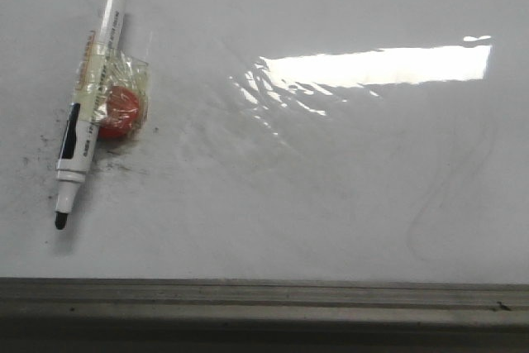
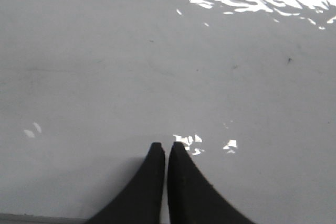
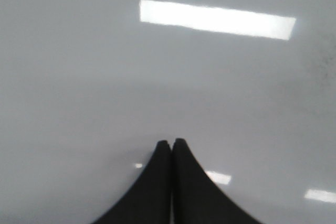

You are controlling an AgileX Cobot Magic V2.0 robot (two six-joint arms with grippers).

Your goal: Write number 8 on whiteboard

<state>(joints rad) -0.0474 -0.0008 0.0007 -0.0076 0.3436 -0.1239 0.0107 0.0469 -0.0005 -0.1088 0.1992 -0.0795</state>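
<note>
The whiteboard (image 1: pixel 331 204) fills the front view, glossy white with faint grey erased curves. No black number 8 shows on it. A white marker (image 1: pixel 89 97) with a black tip and black cap end lies at the left, taped to a red round magnet (image 1: pixel 122 112). Neither gripper shows in the front view. My left gripper (image 2: pixel 166 146) is shut and empty over bare board in the left wrist view. My right gripper (image 3: pixel 171 142) is shut and empty over bare board in the right wrist view.
A grey metal rail (image 1: pixel 264 307) runs along the board's near edge. A bright glare patch (image 1: pixel 372 65) lies at the upper right. Black speckle smudges (image 1: pixel 41 155) surround the marker. Faint grey curves (image 1: pixel 446 188) mark the right side.
</note>
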